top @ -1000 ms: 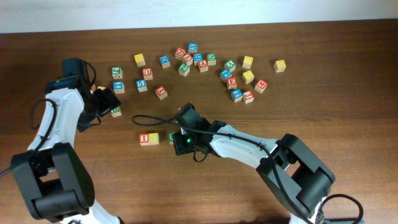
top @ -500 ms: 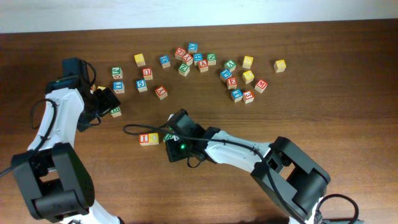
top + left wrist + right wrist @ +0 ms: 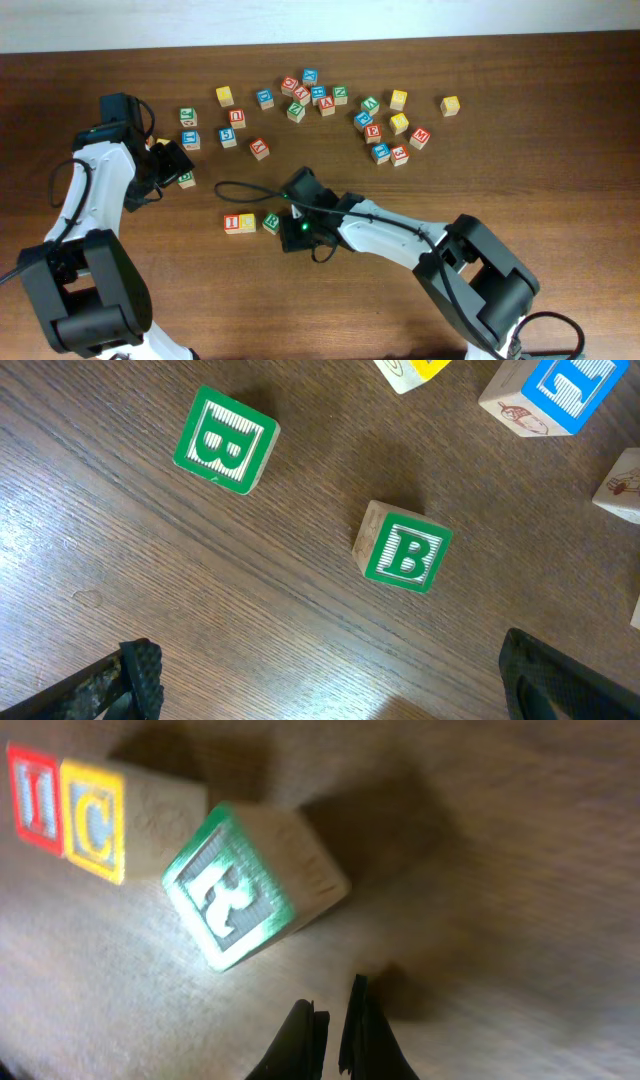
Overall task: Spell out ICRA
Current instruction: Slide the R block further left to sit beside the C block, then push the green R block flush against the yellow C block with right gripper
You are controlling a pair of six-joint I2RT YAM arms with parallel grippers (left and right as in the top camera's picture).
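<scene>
Nudging looks like your plan, since the R cube (image 3: 230, 890) sits crooked just right of the I cube (image 3: 32, 786) and C cube (image 3: 95, 820), which touch, with your right gripper (image 3: 332, 1020) pressed tight together beside it as a pusher, while your left gripper (image 3: 335, 685) hangs spread wide over two B cubes (image 3: 403, 548).

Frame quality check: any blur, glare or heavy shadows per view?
Right wrist: soft, blurred; R cube throws a dark shadow up-right; shut right pincer nearly silhouetted. Left wrist: sharp, grain and both B cubes crisp. Overhead: even light, no glare on the table.
</scene>
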